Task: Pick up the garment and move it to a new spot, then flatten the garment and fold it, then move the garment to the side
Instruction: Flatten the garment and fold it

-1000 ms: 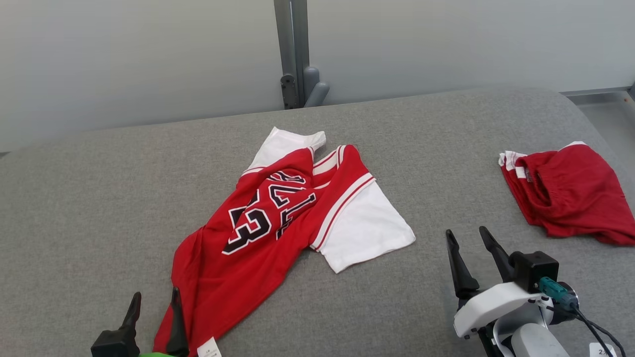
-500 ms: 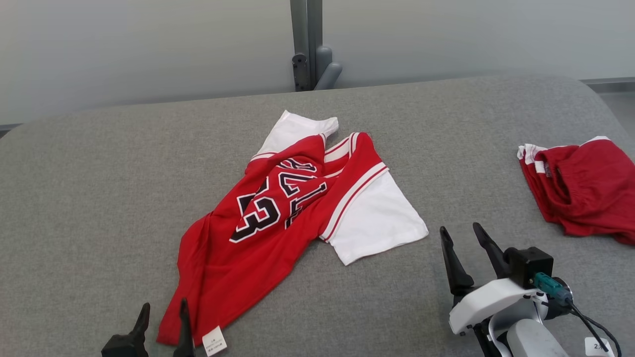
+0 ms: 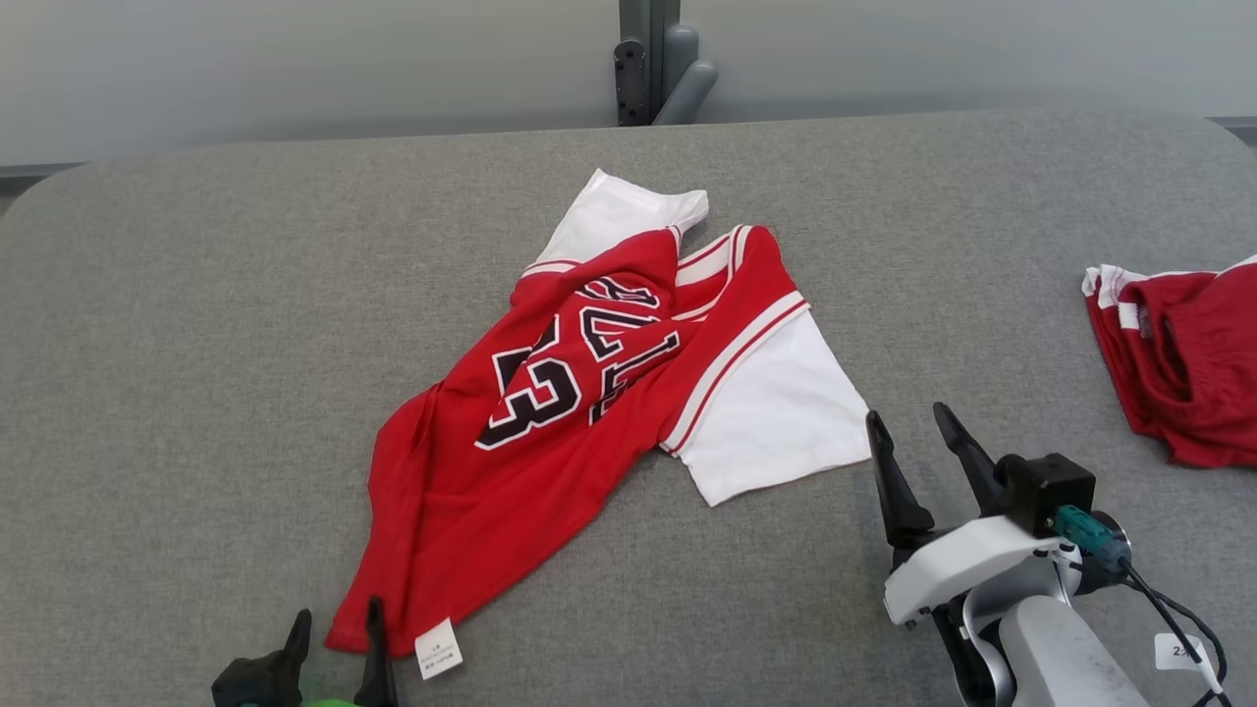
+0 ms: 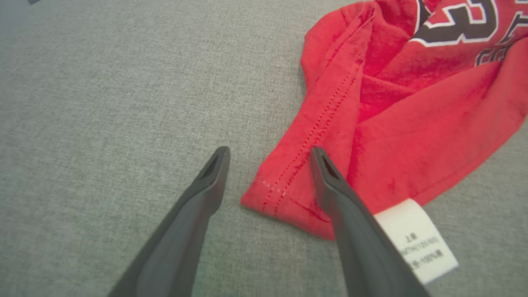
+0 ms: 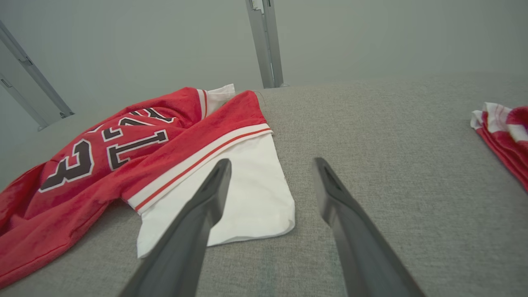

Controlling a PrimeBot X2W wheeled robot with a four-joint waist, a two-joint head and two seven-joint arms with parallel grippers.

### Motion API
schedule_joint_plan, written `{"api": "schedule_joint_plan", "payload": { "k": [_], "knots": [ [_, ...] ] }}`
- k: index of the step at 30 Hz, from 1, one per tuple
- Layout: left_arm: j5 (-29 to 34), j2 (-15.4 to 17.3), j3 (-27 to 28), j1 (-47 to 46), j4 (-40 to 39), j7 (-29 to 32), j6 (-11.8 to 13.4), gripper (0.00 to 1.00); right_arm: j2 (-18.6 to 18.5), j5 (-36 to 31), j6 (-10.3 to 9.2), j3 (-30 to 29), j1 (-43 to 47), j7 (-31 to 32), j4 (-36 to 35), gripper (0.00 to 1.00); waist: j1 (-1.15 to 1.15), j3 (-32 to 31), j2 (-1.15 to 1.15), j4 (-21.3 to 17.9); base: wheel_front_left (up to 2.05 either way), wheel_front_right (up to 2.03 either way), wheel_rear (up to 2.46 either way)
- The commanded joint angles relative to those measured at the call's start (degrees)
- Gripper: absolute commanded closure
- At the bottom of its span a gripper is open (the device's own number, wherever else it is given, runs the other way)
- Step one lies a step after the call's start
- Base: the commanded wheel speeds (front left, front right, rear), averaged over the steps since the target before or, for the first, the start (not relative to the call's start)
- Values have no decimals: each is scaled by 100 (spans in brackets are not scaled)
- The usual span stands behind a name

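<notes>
The left gripper (image 3: 337,614), fingers spread and nothing grasped, is pictured at the near hem corner of the red-and-white jersey (image 3: 550,462), with one finger seen over the fabric beside the white label (image 3: 438,648). The right gripper (image 3: 906,412), likewise released and empty, is held just beside the jersey's white sleeve (image 3: 776,422). The jersey is laid crumpled, number up, on a grey padded surface (image 3: 196,344). A second red garment (image 3: 1188,383) is seen well apart from the jersey, and a grey post (image 3: 648,59) beyond its collar.

Right pincer (image 3: 905,413) has dark tapered fingers (image 3: 895,493), white shell (image 3: 967,579) and teal plug (image 3: 1081,527).
</notes>
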Motion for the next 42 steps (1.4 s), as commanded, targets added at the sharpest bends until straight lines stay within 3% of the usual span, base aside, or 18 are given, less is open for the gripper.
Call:
{"api": "schedule_joint_plan", "payload": {
  "k": [1, 7, 9, 12, 14, 17, 31, 32, 33, 34, 35, 38, 42],
  "knots": [
    [-43, 22, -13, -77, 12, 0, -4, 0, -16, -35, -2, 0, -44, -16, -5, 0, 0, 23, 0, 27, 0, 0, 0],
    [-154, 22, -107, -124, 154, 0, -49, 0, -15, -54, -2, -21, -131, -16, 31, 0, 0, 56, 0, 110, 0, 0, 0],
    [-191, 21, -184, -146, 235, 0, -98, 43, -15, -77, -2, -29, -160, -16, 66, 0, 0, 69, 0, 143, 0, 0, 0],
    [-250, 18, -316, -223, 434, 7, -170, 44, -15, -112, -2, -38, -210, -16, 116, 0, 0, 86, 0, 181, 0, 0, 0],
    [-282, 17, -386, -262, 512, 9, -178, 54, -16, -114, -2, -48, -264, -16, 145, 0, 0, 96, 0, 203, 0, 0, 0],
    [-304, 16, -459, -312, 573, 10, -175, 100, -16, -156, -2, -76, -288, -16, 262, 0, 0, 111, 0, 230, 0, 0, 0],
    [-87, 20, -560, -440, 80, 2, -151, 100, -26, -289, -2, -443, -793, -16, 1719, 0, 0, 308, 0, 589, 0, 0, 0],
    [-84, 20, -563, -443, 50, 2, -156, 100, -25, -281, -2, -437, -832, -16, 1872, 9, 0, 315, 0, 603, 0, 0, 0],
    [-74, 20, -565, -454, 9, 2, -160, 100, -29, -277, -2, -443, -881, -16, 2004, 42, 0, 321, 0, 615, 0, 0, 0],
    [-80, 20, -567, -463, -17, 2, -164, 100, -26, -281, -2, -427, -916, -4, 2136, 65, 0, 325, 0, 623, 0, 0, 0],
    [-81, 20, -561, -477, -41, 2, -169, 100, -23, -257, -2, -416, -941, -2, 2235, 100, 0, 325, 0, 625, 0, 0, 0],
    [-61, 20, -524, -478, -125, 1, -180, 100, -20, -157, -3, -391, -1019, -3, 2268, 100, 0, 292, 0, 588, 0, 0, 0],
    [103, 20, -387, -524, -503, 0, -211, 100, -25, 86, -2, -374, -1101, -10, 1680, 100, 0, 128, 0, 483, 0, 0, 0]
  ]
}}
